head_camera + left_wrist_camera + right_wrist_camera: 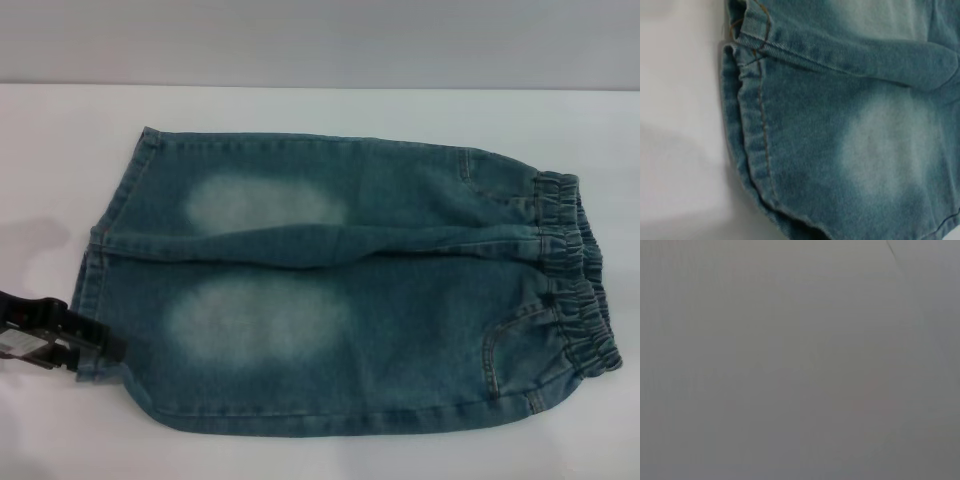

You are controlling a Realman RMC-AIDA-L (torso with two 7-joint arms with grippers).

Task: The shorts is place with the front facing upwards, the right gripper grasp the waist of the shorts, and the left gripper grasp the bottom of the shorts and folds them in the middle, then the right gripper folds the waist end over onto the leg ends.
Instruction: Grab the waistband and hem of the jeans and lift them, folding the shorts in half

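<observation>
Blue denim shorts (340, 290) lie flat on the white table, front up. The elastic waist (580, 280) points right and the two leg hems (100, 260) point left. Each leg has a faded pale patch. My left gripper (60, 338), black, is at the hem of the nearer leg at the table's left, its tip reaching the denim edge. The left wrist view shows that stitched hem (752, 130) close up, with none of my fingers in it. My right gripper is out of view, and the right wrist view shows only a plain grey surface.
The white table (320, 110) extends on all sides of the shorts, with its far edge meeting a grey wall behind. Nothing else lies on it.
</observation>
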